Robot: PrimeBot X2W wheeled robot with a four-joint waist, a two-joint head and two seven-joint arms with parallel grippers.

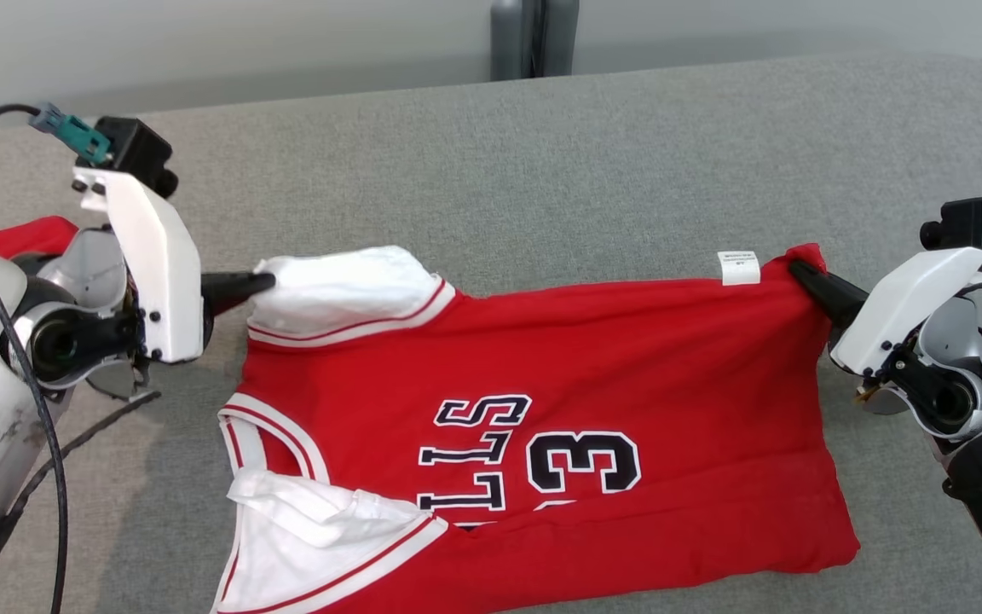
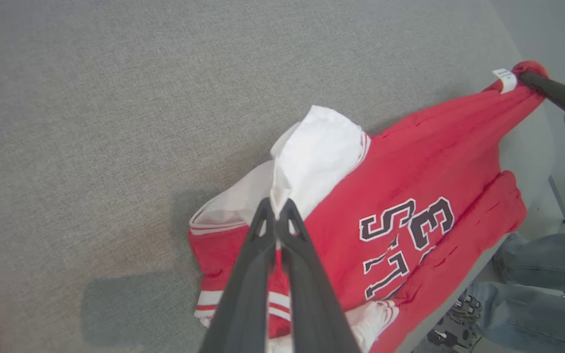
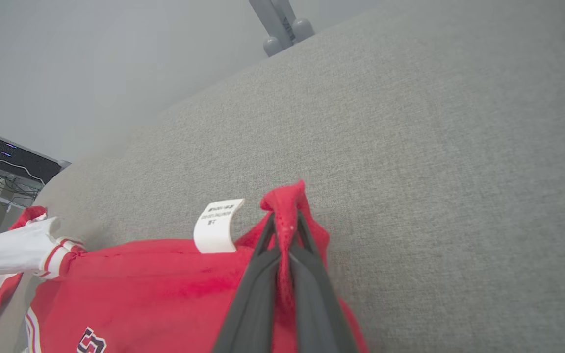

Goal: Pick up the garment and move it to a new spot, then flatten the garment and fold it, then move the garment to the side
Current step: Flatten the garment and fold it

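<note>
Left gripper (image 1: 262, 286), at 9 o'clock, clamped on the white shoulder of the jersey (image 1: 627, 358). Right gripper (image 1: 800, 273), at 3 o'clock, clamped on its red hem corner. Jersey lies stretched between them, central on the grey fabric surface (image 1: 542, 153).

The garment (image 1: 593, 401) lies on the surface (image 1: 627, 153), left tool (image 1: 267, 282) at one end, right tool (image 1: 797, 269) opposite.

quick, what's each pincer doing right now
left pincer: shut on the jersey, white shoulder strap.
right pincer: shut on the jersey, red hem corner.
</note>
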